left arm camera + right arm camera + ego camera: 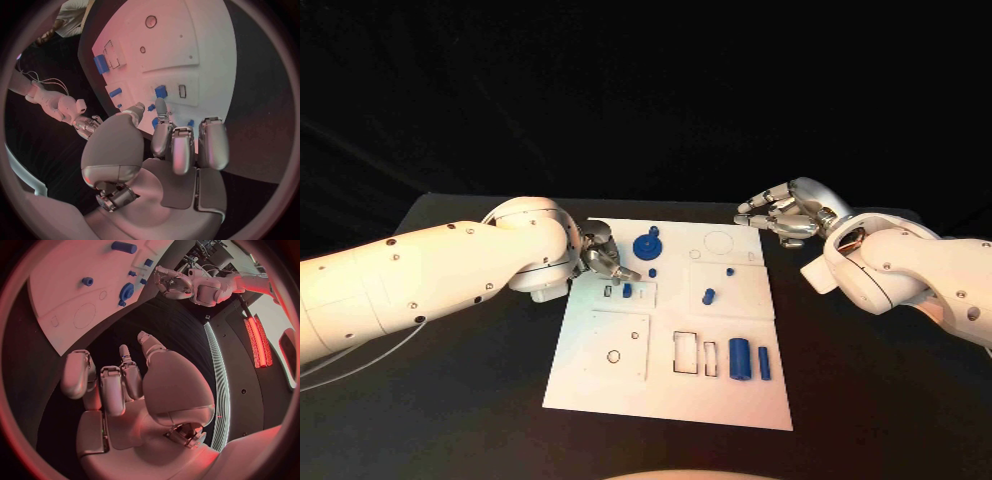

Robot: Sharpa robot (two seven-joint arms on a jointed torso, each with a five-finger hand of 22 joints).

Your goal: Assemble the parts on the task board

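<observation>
White rectangular task board [668,330]: lies flat mid-table on the black table [430,400], its long axis running away from the robot.

Blue parts, head view: a round disc-shaped piece with a stub [648,244] near the board's far edge; a small blue piece [626,290] in the recess by the left hand; a small slanted oblong [708,296] near the centre; a tiny peg [730,270] beyond it; two upright-lying blue bars, a broader one [740,360] and a slimmer one [764,362], side by side at the near right, long axes parallel to the board's length.

Left silver hand [604,256]: reaches in over the board's left edge, fingertips well above the board near the small recessed piece. The head view does not settle whether it touches anything. The left wrist view shows what the head view cannot: the fingers [173,145] lie side by side, gently curved, with the thumb apart and nothing between them, hovering over the board's edge.

Right silver hand [788,213]: raised beyond the board's far right corner, over bare table, fingers curled loosely. The right wrist view shows its palm free of any part, fingers [106,382] bent and slightly parted, and the left hand across the board.
</observation>
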